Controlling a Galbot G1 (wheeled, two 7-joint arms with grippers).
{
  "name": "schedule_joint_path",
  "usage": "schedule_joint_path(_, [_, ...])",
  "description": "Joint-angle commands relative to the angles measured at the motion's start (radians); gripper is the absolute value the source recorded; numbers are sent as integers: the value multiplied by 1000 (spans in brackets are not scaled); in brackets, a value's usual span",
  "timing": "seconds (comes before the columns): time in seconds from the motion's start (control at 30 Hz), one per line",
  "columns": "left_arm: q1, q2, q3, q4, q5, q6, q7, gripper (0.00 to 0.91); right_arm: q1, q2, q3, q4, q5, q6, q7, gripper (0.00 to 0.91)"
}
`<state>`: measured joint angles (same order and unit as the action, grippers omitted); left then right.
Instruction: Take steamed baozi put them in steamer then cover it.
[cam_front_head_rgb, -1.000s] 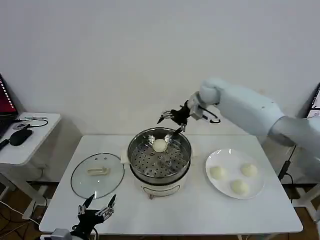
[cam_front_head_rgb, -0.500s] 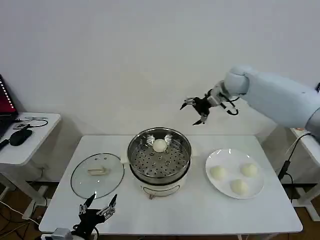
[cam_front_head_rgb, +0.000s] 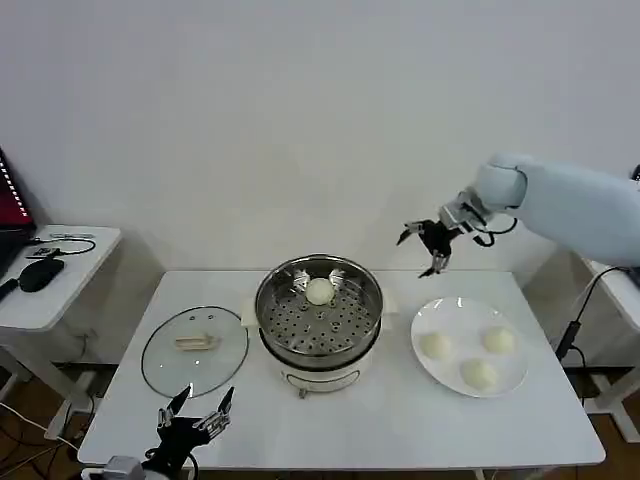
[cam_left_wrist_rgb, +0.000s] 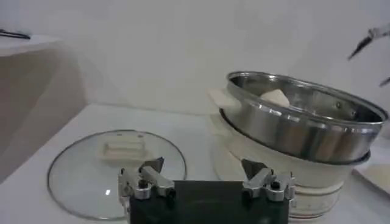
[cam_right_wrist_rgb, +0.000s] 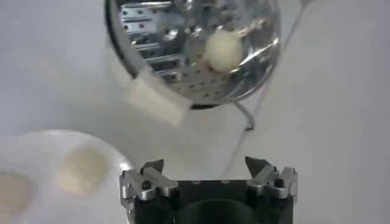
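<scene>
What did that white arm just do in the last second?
The right end effector, open and empty, swung away from over the shiny steel steamer toward the white plate side. One cream-white bun stays in the steamer; the left end effector hasn't moved.

Steamed baozi: 4 in all
In the steamer (cam_front_head_rgb: 320, 318): 1 baozi (cam_front_head_rgb: 319, 291), at 12 o'clock on the tray
On the plate (cam_front_head_rgb: 447, 315): 3 baozi, at 9 (cam_front_head_rgb: 434, 345), 2 (cam_front_head_rgb: 497, 340) and 6 o'clock (cam_front_head_rgb: 478, 374)
Steamers: 1
Covers: 1 cover (cam_front_head_rgb: 194, 350)
Plates: 1
Tools: 2, left tool (cam_front_head_rgb: 190, 420) and right tool (cam_front_head_rgb: 427, 245)
Counters: 1 counter (cam_front_head_rgb: 400, 420)
</scene>
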<state>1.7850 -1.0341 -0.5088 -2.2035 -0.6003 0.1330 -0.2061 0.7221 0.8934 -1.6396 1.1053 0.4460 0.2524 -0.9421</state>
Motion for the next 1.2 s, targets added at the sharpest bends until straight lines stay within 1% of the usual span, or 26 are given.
schedule_joint_path(0.03, [1, -2, -1, 2, 1, 0, -2, 907, 2, -16, -104, 17, 17, -66, -56, 907])
schedule_joint_path(0.1, [1, -3, 0, 2, 1, 0, -2, 907, -26, -21, -97, 8, 19, -76, -59, 907])
schedule_joint_path(0.27, [-6, -3, 0, 9, 0, 0, -3, 907, -87, -17, -65, -45, -10, -79, -63, 907])
schedule_joint_path(0.4, [-6, -2, -1, 9, -1, 0, -3, 907, -129, -5, -39, -96, -28, -71, -69, 907])
schedule_joint_path(0.67, [-8, -1, -3, 20, -1, 0, -4, 907, -214, 9, 3, -145, -40, -60, -82, 907])
schedule_joint_path(0.8, [-5, 0, -3, 17, -1, 0, -4, 907, -264, 15, 30, -163, -52, -57, -79, 907])
schedule_joint_path(1.07, [1, 0, -7, 11, 0, -2, -3, 907, -315, 31, 66, -190, -59, -54, -59, 907])
schedule_joint_path(1.2, [3, 0, -7, 11, 0, -2, -3, 907, -323, 36, 72, -201, -65, -51, -58, 907])
